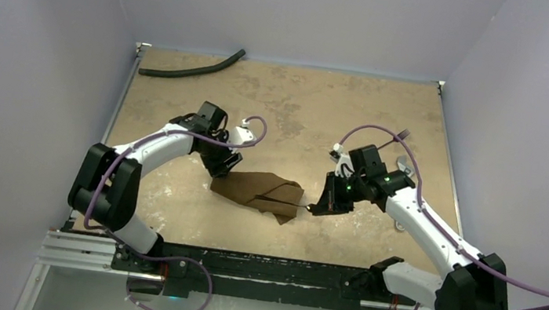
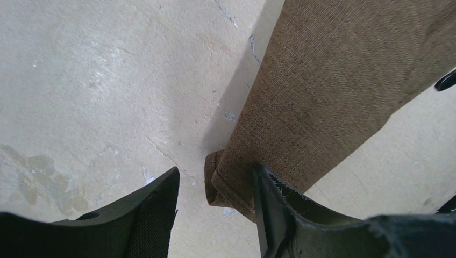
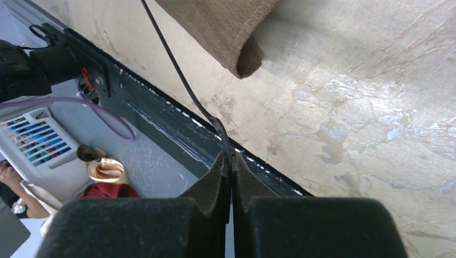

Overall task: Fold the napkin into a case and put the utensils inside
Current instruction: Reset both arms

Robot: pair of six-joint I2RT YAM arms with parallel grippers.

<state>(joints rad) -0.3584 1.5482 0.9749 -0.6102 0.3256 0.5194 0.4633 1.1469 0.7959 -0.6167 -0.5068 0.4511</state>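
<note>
Pressed together at the bottom of the right wrist view, the right end effector [image 3: 231,161] pinches the handle end of one slim dark utensil [image 3: 175,64]. The utensil's far end runs ahead of it past a rolled fold of the napkin [image 3: 220,27]. The left end effector [image 2: 216,174] stands spread, with a doubled corner of the cloth lying between its fingers and touching one. The folding looks largely done and this piece is not yet in or released. Beyond the right end effector, what seem to be further utensils [image 1: 403,168] wait on the worktop [image 1: 301,103]. The cloth is brown, matte and coarse-woven, and it sits lumpy rather than flat.
</note>
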